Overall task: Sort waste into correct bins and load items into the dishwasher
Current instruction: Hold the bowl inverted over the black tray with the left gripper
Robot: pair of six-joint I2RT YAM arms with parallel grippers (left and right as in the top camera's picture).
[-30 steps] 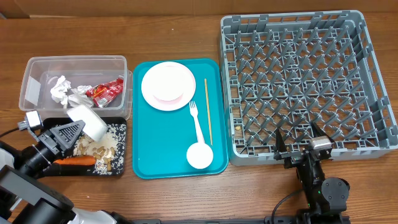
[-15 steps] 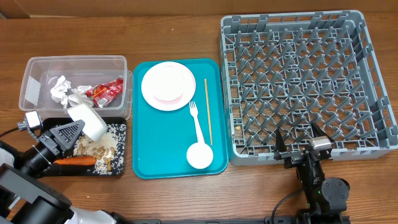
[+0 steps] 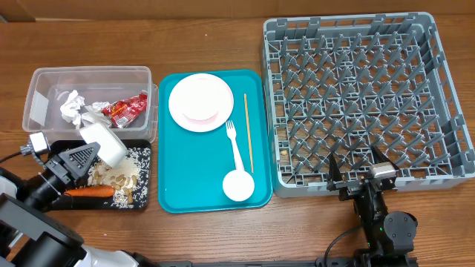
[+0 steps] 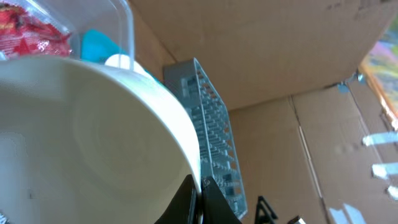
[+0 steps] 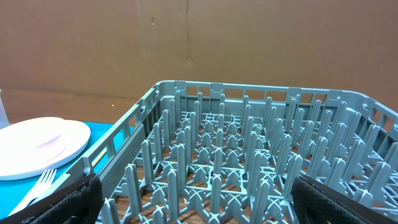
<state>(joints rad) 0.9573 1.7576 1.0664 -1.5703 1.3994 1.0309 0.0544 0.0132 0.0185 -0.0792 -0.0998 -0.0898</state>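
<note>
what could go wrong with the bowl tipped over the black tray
1. The left gripper pinches the bowl only by its rim, as the wrist view shows. Tilted like this, it might slip and drop onto the tray.
2. The bowl hangs by the tray's far edge, beside the tub. Any scraps it tips out could land in the tub or on the table.

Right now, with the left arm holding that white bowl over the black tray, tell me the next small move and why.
Probably keep the white bowl at the black tray and open the left gripper. The left gripper pinches its rim, the inside looks empty in the left wrist view, and rice lies on the tray.
</note>
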